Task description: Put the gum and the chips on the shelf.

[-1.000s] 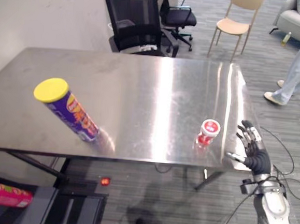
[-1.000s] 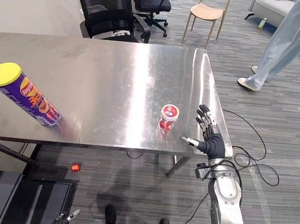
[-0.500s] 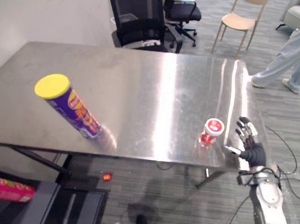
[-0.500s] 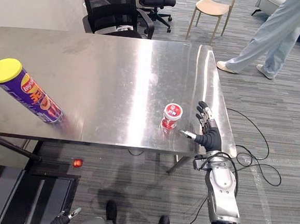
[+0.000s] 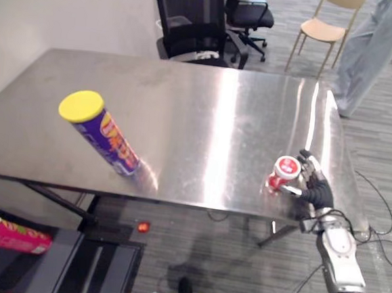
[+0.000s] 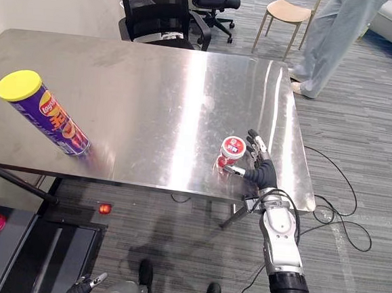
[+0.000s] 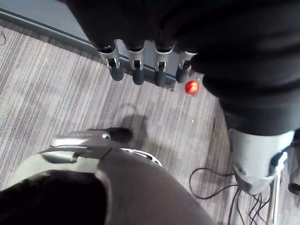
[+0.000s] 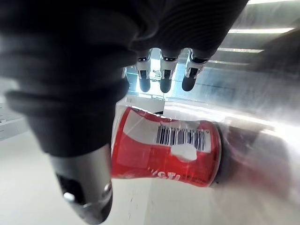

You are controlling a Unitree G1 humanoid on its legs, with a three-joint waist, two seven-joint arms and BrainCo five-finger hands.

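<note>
One steel table (image 5: 206, 100) bears chips (image 5: 102, 136) and gum (image 5: 283, 174); chairs (image 5: 192, 17) stand beyond.

The red gum tub (image 8: 164, 157) bears a barcode (image 8: 183, 137); its other print seems unreadable.

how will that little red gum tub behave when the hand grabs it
The gum tub is short and squat, so it probably won't tip easily. Its round, glossy wall may slip in the right hand. It looks small and rigid, so it is likely light.
</note>
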